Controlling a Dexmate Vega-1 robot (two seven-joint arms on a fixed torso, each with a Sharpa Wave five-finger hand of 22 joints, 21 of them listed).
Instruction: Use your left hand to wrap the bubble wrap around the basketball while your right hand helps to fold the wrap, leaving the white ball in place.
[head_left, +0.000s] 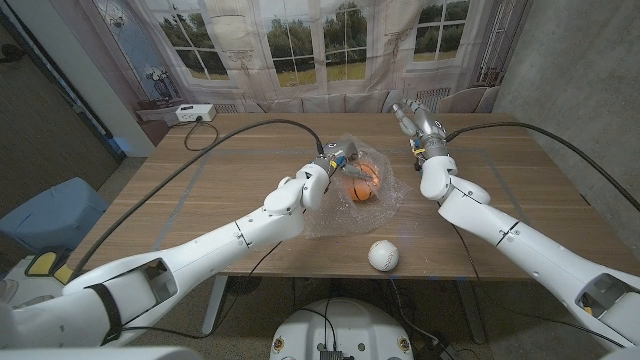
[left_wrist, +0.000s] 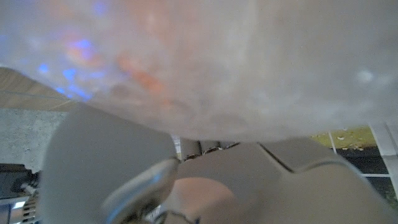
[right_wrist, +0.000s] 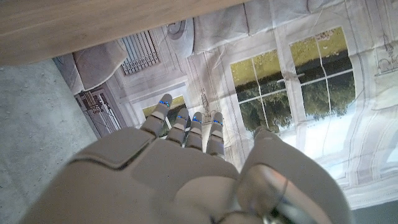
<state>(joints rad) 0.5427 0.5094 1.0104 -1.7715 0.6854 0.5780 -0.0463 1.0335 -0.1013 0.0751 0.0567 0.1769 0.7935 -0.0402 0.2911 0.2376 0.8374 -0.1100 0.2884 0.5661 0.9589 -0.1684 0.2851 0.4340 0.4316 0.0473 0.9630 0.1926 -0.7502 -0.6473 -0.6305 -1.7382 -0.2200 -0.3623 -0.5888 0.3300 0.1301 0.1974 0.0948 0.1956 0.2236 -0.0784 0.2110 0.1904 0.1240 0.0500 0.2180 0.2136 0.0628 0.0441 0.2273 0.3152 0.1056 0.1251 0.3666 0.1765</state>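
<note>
My left hand (head_left: 338, 160) grips the bubble wrap (head_left: 385, 200) beside the basketball (head_left: 362, 186); my empty right hand (head_left: 415, 124), fingers apart, stands farther off.

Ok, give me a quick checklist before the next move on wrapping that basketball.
1. Left hand on the bubble wrap: ok, it is at the wrap's edge, and the left wrist view has wrap right against the camera.
2. Basketball inside the wrap: ok, orange shows through the plastic.
3. Wrap fully closed over the basketball: not ok, much of it still lies spread on the table.
4. Right hand helping fold: not ok, it is raised beyond the wrap, holding nothing.
5. White ball left in place: ok, it sits apart near the table's front edge.
</note>
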